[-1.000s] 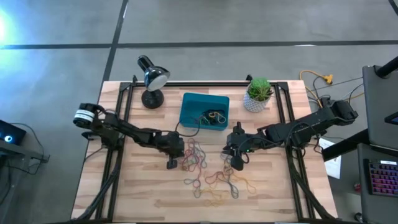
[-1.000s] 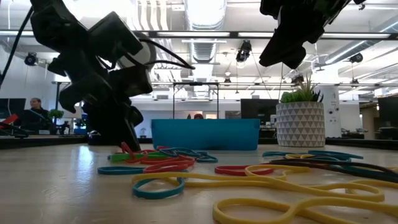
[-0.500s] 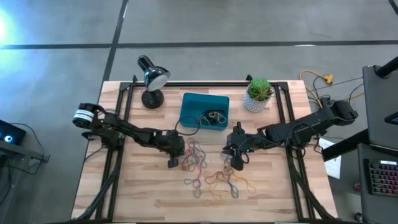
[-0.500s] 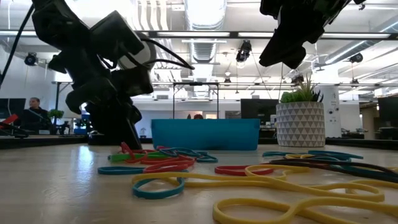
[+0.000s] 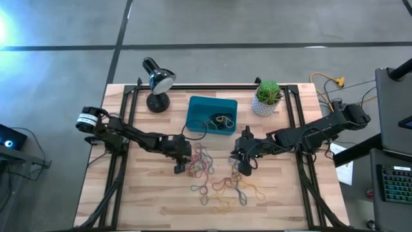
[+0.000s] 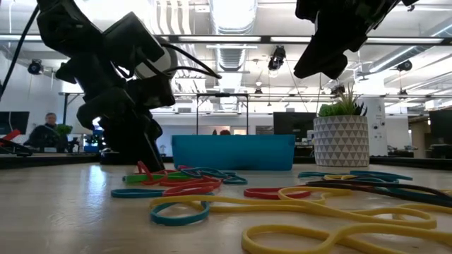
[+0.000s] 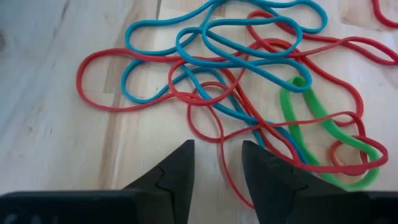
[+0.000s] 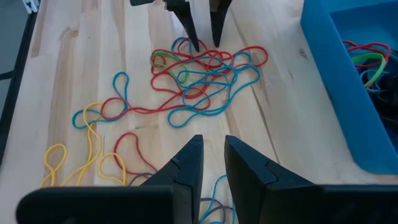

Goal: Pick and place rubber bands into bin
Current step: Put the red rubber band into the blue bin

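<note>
Nearest the front desk [image 5: 148, 200] edge: loose yellow and teal rubber bands [image 6: 282, 212], untouched, more scattered mid-desk. Behind them the red/blue/green tangle [image 7: 249, 93], where the left tool [image 7: 217, 171] sits low over the near edge, fingers a narrow gap apart and holding nothing; one red strand runs into the gap between the tips. Step in hand looks like a pinch on this tangle. To do it well: drop the tips to the wood so the red strand lies between them, close fully, lift straight up slowly since the strands interlock and may drag neighbours along. Right tool [image 8: 208, 168] hovers above the desk over the right part of the spread, fingers slightly apart, empty, waiting. Farthest back, the bin [image 5: 203, 106], teal, just beyond the tangle, with a few bands already in its right end. Carry is short; release only once over the rim.
</note>
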Robot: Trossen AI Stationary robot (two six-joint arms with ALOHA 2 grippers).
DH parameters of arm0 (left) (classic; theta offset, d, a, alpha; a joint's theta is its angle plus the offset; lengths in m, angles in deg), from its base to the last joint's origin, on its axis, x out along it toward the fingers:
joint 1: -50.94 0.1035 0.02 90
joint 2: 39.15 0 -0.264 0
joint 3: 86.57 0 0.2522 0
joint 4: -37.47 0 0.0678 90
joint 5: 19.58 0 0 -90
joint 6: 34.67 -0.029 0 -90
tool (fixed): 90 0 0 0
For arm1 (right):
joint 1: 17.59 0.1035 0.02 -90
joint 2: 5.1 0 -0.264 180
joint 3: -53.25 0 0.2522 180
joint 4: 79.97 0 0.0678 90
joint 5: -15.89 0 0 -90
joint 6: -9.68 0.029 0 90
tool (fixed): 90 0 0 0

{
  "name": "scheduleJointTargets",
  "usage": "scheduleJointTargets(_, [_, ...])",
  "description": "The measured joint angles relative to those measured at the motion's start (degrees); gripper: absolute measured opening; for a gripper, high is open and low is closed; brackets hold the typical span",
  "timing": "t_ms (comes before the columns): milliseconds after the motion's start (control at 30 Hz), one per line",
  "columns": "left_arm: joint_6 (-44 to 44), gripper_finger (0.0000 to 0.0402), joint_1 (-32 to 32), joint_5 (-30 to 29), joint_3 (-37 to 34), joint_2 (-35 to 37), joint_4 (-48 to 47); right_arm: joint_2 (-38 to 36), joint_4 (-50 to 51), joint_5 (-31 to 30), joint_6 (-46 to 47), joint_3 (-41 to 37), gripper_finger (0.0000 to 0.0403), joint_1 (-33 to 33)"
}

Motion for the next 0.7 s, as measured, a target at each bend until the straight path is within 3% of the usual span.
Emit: scheduleJointTargets(700, [-1.0, 0.0108, 0.0, -1.2, 0.4, -5.1, 3.3, 0.0, 0.0, 0.0, 0.2, -0.2, 0.0056, 0.0])
